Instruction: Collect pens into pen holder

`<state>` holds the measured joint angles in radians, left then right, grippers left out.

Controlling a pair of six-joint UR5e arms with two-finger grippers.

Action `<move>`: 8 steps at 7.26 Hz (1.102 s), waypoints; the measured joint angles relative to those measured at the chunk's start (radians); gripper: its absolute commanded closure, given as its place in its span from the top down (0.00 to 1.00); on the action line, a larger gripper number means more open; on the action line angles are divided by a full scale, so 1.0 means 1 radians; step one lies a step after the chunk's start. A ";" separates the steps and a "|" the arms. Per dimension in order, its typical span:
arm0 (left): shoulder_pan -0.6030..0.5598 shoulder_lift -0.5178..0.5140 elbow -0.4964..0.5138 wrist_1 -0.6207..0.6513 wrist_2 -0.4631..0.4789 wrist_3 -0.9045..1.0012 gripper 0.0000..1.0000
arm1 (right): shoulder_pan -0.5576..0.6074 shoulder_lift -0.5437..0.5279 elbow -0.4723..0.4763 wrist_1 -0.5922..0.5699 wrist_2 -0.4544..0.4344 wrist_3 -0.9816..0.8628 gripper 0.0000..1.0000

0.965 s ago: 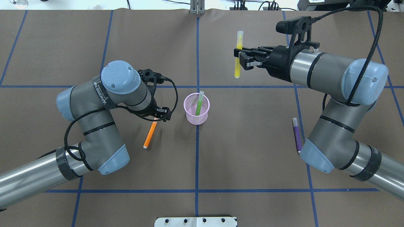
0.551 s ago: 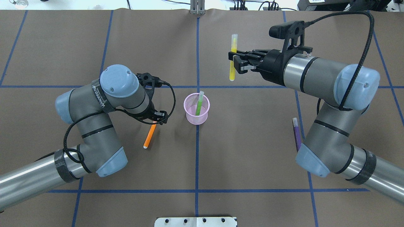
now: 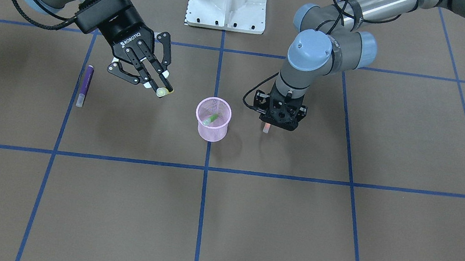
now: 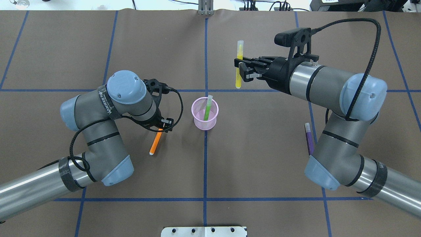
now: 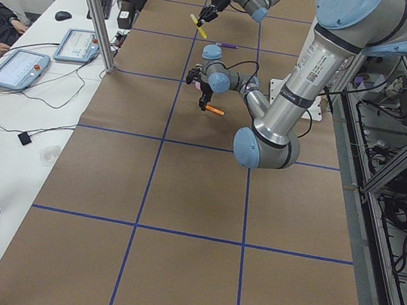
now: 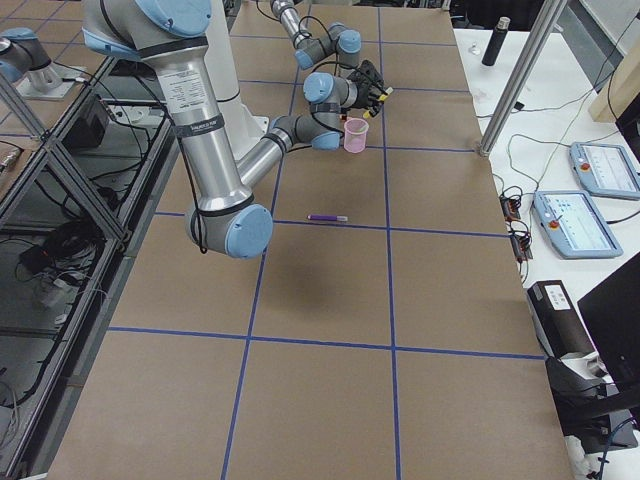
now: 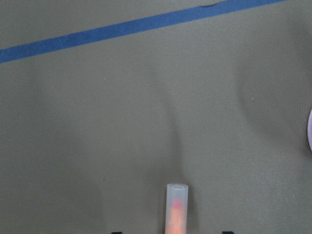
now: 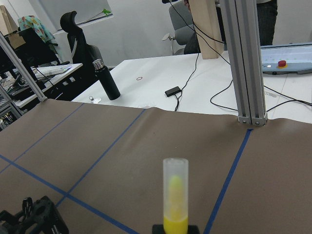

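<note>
Robotics lab: teach pendants [image 6: 568, 224], alu frame posts [image 8: 248, 58], tape-gridded table [image 4: 263, 148], office chair [image 8: 72, 23].

A yellow pen [image 8: 175, 204], translucent cap pointing away, over brown table [image 8: 73, 141] with blue tape lines [image 8: 229, 180], aluminium post [image 8: 248, 63] and black bottle [image 8: 107, 82] beyond

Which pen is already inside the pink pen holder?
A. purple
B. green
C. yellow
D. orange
B: the green pen stands in the pen holder, while the right tool holds the yellow pen above the table, and the orange pen and purple pen lie on the table.
</note>
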<state>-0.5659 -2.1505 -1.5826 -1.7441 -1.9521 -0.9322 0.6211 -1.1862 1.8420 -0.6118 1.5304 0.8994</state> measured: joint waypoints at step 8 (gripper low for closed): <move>0.015 -0.009 0.019 0.002 0.003 -0.011 0.35 | -0.022 0.011 -0.003 -0.006 -0.019 0.000 0.00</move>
<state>-0.5505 -2.1592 -1.5635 -1.7418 -1.9489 -0.9431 0.5986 -1.1755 1.8393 -0.6180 1.5110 0.8989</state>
